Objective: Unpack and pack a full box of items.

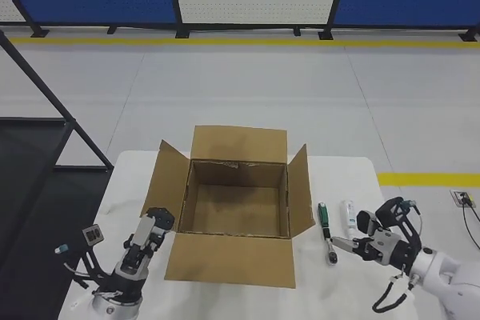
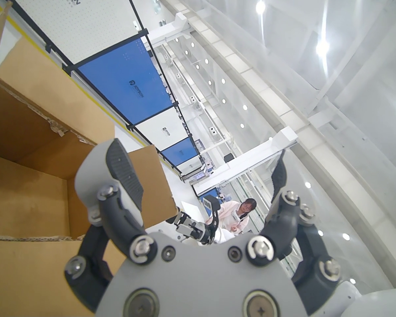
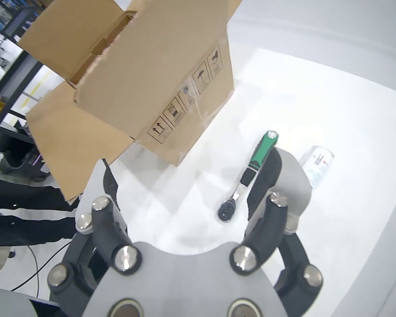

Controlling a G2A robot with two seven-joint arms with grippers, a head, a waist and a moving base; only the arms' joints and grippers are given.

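From above, the box (image 1: 230, 260) stood open at the middle of the surface (image 1: 132, 192), all four flaps folded out. What could be seen of its floor was bare. On the surface beside its right wall lay a green-handled ratchet wrench (image 1: 326, 232), and just beyond that a white bottle (image 1: 348, 214). Both were outside the box and neither was gripped. The right hand (image 1: 354, 232) hung close to the wrench with its fingers spread, and the left hand (image 1: 154, 220) sat near the box's front left corner.

In the left wrist view, the left hand (image 2: 198, 153) was wide open and empty, aimed upward past the box (image 2: 36, 166) wall beside it.

In the right wrist view, the right hand (image 3: 191, 163) was open too and gripped nothing. The ratchet wrench (image 3: 250, 173) lay just beside one finger, the white bottle (image 3: 316, 166) a little farther out, and the box (image 3: 145, 77) was near.

By my reading, the unpacking was finished or nearly so — the box looked emptied and two items lay out. The packing half remained, with wrench and bottle both to go back inside, likely the wrench first.
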